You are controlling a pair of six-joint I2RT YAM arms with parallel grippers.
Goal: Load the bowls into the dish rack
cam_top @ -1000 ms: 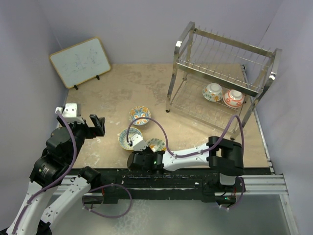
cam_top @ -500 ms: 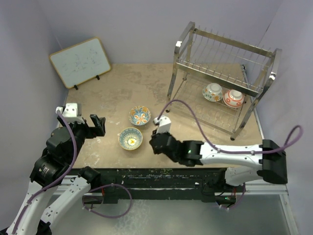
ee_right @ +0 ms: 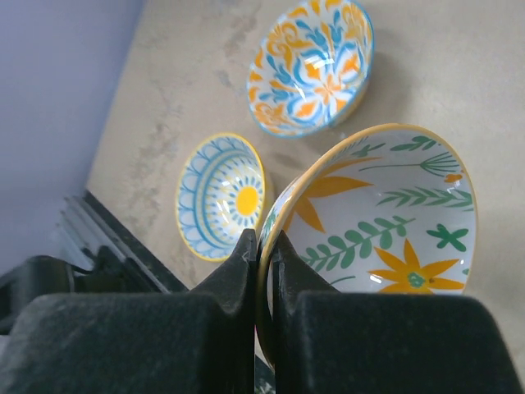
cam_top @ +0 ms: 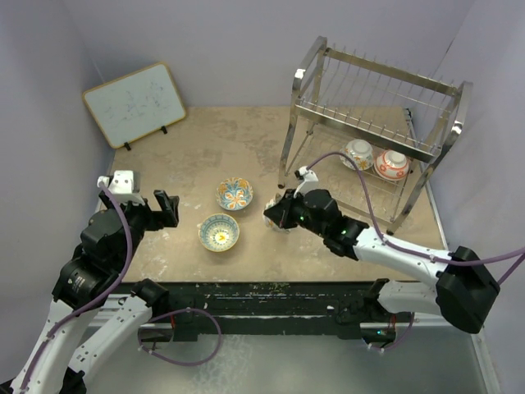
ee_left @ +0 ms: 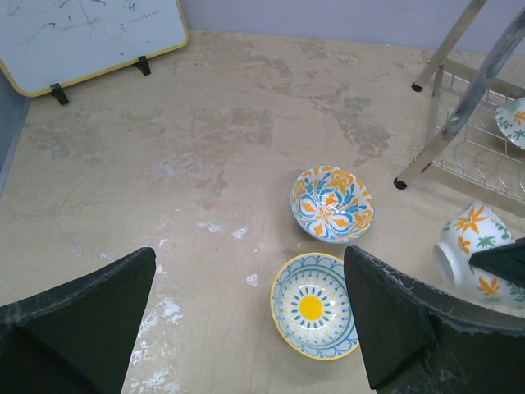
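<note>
whiteboard (cam_top: 135,104) with a wooden frame stands in the far left corner of the counter (cam_top: 221,135). the left gripper (cam_top: 164,208) hangs over the left part, near the front edge, with its two fingers spread wide and holding nothing. between those fingers, in the left wrist view, lies the blue ring bowl (ee_left: 314,306). it is upright on the counter close to the front edge and has a yellow dot in the middle and a yellow rim. just behind it and a little to the right, near but apart, sits the orange and blue bowl (cam_top: 235,194), also upright. further right, the right gripper (ee_right: 264,246) is pinching the leaf bowl (ee_right: 377,222), with one finger inside and one outside, pressed on the yellow rim. this bowl has green leaves and orange flowers inside. it is tilted steeply on its side, near the front left foot of the dish rack (cam_top: 373,90). if it touches the counter, i cannot tell. the dish rack stands at the far right corner, with two tiers of thin wires. on its lower tier two bowls rest side by side and show their outsides: the pale bowl (cam_top: 358,153) on the left and the red-orange bowl (cam_top: 392,164) on the right.
</note>
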